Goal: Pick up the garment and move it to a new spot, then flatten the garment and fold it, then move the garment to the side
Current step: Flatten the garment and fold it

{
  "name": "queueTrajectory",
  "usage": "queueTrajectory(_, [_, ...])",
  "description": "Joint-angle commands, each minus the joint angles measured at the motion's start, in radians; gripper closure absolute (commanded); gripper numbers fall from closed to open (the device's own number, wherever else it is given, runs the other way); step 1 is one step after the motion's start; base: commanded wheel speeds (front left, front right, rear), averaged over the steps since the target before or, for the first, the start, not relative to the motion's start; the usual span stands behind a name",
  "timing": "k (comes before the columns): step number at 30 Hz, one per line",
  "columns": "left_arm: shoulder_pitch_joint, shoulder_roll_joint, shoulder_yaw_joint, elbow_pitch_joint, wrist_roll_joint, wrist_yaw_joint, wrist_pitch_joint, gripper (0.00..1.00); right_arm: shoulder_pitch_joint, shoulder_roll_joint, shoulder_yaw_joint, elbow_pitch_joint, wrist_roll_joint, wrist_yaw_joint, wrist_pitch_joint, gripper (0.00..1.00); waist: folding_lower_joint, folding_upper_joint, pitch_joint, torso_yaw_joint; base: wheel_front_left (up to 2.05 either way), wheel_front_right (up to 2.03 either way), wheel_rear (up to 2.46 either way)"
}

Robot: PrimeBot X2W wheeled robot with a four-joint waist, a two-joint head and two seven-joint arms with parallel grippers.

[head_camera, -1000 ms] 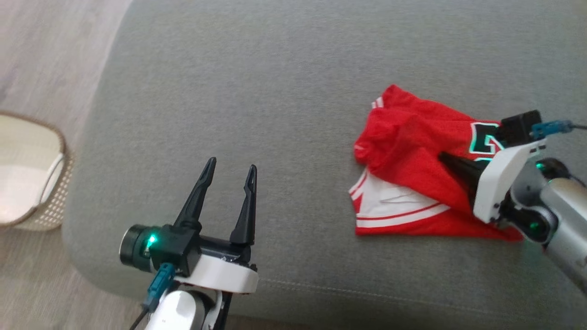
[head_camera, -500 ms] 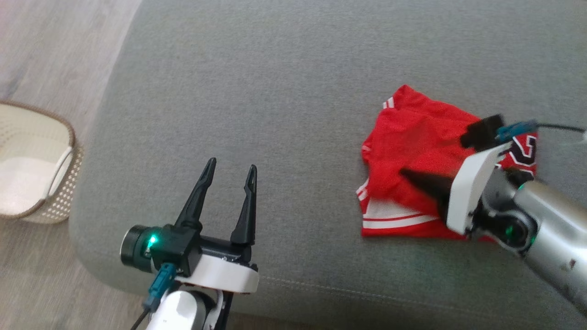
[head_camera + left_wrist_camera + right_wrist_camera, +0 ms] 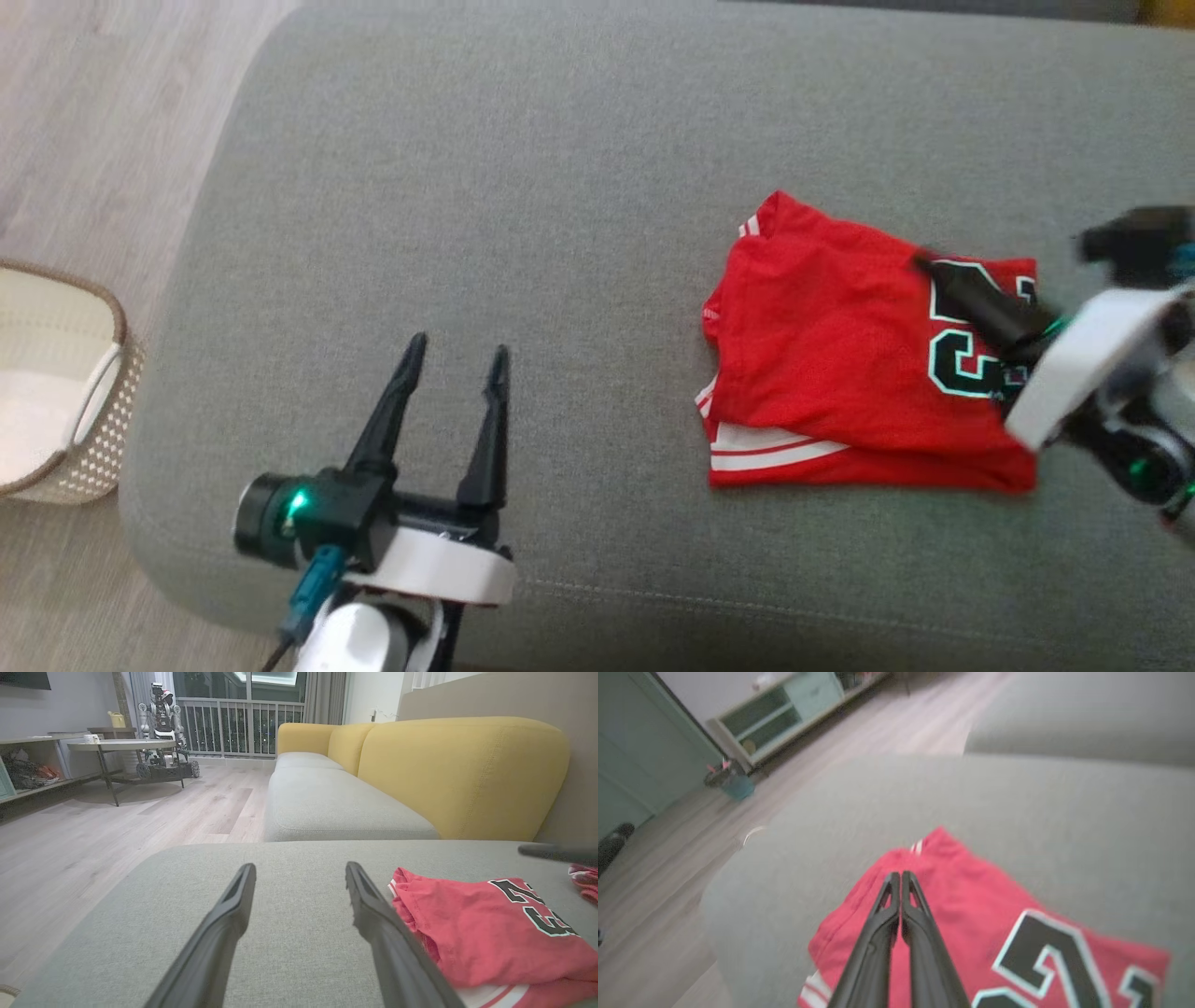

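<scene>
- Garment [image 3: 840, 373]: a red jersey with white stripes at the hem and a black number edged in pale green. It lies on the grey cushion [image 3: 560, 187], on the robot's right side and near the front edge.
- Lay of the garment: doubled over on itself. The top red layer is fairly smooth, and a white band with a red stripe shows beneath it at the near left corner. The number sits at the right end of the cloth.
- Right gripper [image 3: 922, 263]: fingers pressed together with no gap, pointing across the number towards the middle of the jersey. In the right wrist view the closed tips [image 3: 901, 876] sit over the red cloth [image 3: 971, 914] with no fabric pinched between them. Whether the tips touch the cloth, I cannot tell; the view is blurred.
- Left gripper [image 3: 456, 350]: fingers spread wide with nothing between them, above bare cushion near the front edge and well apart from the jersey.
- Left wrist view: the spread fingers [image 3: 299, 868] point along the cushion, and the jersey [image 3: 467, 924] lies just beside the right-hand finger.
- Surroundings: a pale woven basket [image 3: 56, 373] stands on the wood floor [image 3: 93, 93], off the cushion's left end. A yellow sofa back [image 3: 458, 774] rises beyond the cushion.
</scene>
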Motion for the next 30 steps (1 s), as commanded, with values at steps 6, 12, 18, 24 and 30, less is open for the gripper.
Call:
queueTrajectory(6, [0.034,0.002,0.085,-0.025,-0.018,0.018,-0.008,0.00,0.131,0.088,-0.293,0.079,-0.327,0.000,-0.158,0.00,0.0000,0.0000,-0.056,-0.060,0.00,0.00,0.00])
queueTrajectory(12, [0.074,0.003,0.120,-0.031,-0.030,0.022,-0.008,0.00,0.464,0.438,-0.783,-0.130,-0.811,0.000,-0.159,0.00,0.0000,0.0000,-0.107,-0.122,0.00,0.00,0.00])
queueTrajectory(18, [0.128,0.009,0.142,-0.048,0.014,0.029,-0.008,0.00,0.689,0.629,-0.835,-0.278,-1.051,0.000,-0.159,0.00,0.0000,0.0000,-0.167,-0.159,0.00,0.00,0.00])
queueTrajectory(24, [0.181,0.012,0.145,-0.063,0.078,0.045,-0.008,0.00,0.756,0.687,-0.835,-0.294,-1.106,0.000,-0.159,0.00,0.0000,0.0000,-0.186,-0.173,0.00,0.00,0.00])
queueTrajectory(30, [0.201,0.008,0.152,-0.011,0.068,0.041,-0.008,0.00,0.775,0.709,-0.853,-0.248,-1.108,0.000,-0.159,0.00,0.0000,0.0000,-0.200,-0.173,0.00,0.00,0.00])
